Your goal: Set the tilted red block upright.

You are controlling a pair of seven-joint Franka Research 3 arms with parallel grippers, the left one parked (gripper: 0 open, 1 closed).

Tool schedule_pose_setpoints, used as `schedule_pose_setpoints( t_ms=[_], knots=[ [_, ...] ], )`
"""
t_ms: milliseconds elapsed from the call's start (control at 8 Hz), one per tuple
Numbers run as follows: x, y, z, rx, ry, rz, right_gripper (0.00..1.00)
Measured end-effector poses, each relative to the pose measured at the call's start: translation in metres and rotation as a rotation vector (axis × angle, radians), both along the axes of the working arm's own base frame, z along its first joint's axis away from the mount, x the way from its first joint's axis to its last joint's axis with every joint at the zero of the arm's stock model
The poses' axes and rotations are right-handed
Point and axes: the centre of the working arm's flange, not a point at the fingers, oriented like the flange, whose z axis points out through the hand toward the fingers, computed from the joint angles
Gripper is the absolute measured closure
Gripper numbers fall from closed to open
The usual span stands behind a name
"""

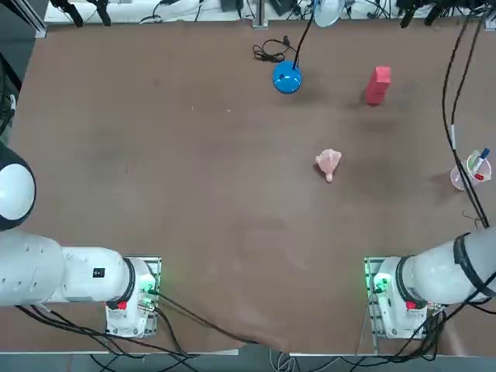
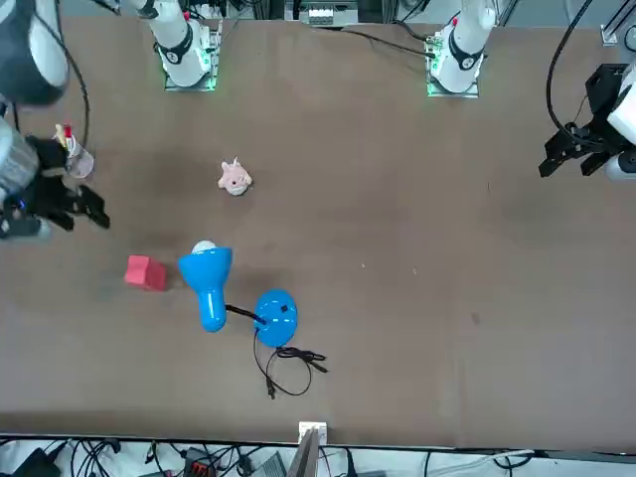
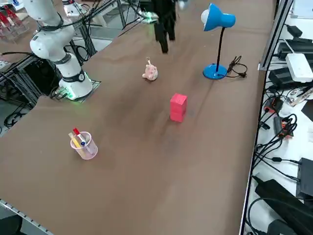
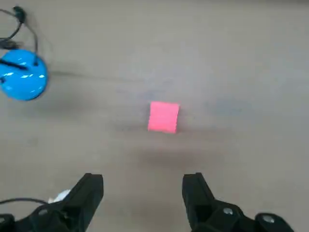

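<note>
my tool (image 4: 143, 193) hangs open above the desk (image 3: 146, 186), apart from the red block (image 3: 178, 107). taking the blue lamp (image 3: 215, 71) as landmark, the block stands near it, the pink lump (image 3: 150, 72) also near; i can read no writing.

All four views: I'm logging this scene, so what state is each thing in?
Red block: upright, free of the gripper.
Right gripper: open, empty, above the table.
Blue lamp: standing, head bent over; lit or not, cannot tell.
Lamp cable: looped.
Cup: upright, holding pens.
</note>
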Motion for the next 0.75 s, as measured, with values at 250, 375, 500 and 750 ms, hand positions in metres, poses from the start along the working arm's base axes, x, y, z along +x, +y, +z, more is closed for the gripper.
schedule_pose_setpoints(
  t_ms=[250,375,500,750],
  knots=[
    [-0.023,-0.002,0.030,0.009,0.007,0.001,0.00],
    [-0.030,-0.003,0.039,0.011,0.006,0.002,0.00],
    [-0.035,-0.003,0.044,0.013,0.010,0.003,0.00],
    [-0.044,-0.004,0.047,0.015,0.044,-0.002,0.00]
  ],
)
